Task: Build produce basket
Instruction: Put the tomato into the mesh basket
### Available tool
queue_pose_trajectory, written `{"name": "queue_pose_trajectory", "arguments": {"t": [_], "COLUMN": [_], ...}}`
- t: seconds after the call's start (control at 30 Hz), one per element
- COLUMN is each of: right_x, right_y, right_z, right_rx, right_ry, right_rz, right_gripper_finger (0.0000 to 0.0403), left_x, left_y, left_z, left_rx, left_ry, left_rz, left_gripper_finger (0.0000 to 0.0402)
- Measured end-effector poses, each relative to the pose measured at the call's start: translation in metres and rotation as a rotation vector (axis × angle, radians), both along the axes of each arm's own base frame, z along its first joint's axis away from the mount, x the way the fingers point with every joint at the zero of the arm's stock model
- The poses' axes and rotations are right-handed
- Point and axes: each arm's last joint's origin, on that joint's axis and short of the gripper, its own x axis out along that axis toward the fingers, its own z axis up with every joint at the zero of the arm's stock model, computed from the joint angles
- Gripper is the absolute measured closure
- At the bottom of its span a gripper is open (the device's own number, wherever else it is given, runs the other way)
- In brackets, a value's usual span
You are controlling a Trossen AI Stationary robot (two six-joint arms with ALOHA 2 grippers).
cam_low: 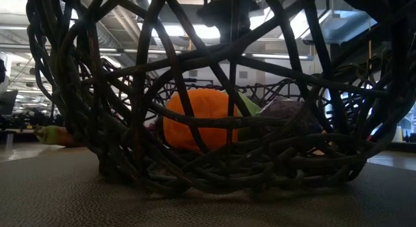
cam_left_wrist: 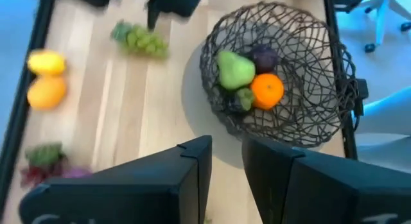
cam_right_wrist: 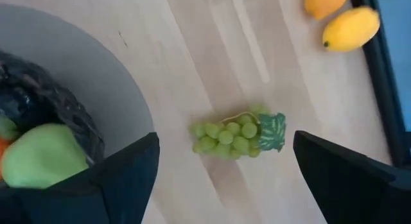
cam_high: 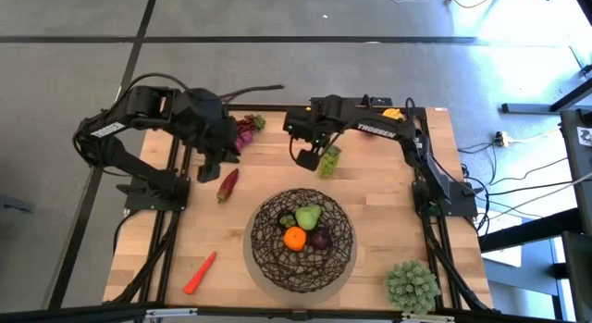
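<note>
Right pincer (cam_right_wrist: 221, 166), spread wide and empty, hovers over green grapes (cam_right_wrist: 237, 135) near bench's far edge; next: descend, clench, carry to basket (cam_high: 302, 242); left pincer (cam_left_wrist: 226, 179) nearly closed, empty.

Grey floor (cam_high: 277, 18) crossed by dark seams surrounds the pale wooden table (cam_high: 370, 189); ceiling lights (cam_low: 208, 32) glow beyond.
</note>
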Motion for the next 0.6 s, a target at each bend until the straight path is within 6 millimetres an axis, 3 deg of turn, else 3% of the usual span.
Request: {"name": "queue_pose_trajectory", "arguments": {"t": [0.17, 0.33, 0.6], "right_x": [-0.015, -0.042, -0.087], "right_y": [-0.002, -0.003, 0.006], "right_z": [0.024, 0.059, 0.109], "right_rx": [-0.053, -0.155, -0.186], "right_ry": [-0.046, -0.122, -0.307], "right_rz": [0.039, 0.005, -0.008], "right_gripper_finger": [0.0055, 0.0055, 0.0055], "left_x": [-0.007, -0.004, -0.035], "left_y": [0.013, 0.018, 0.019], "left_z": [-0.005, -0.016, -0.035], "left_rx": [-0.029, -0.044, -0.051], "left_ry": [0.076, 0.073, -0.089], "left_rz": [0.099, 0.077, 0.124], "left_gripper_finger": [0.0325, 0.0325, 0.0325]}}
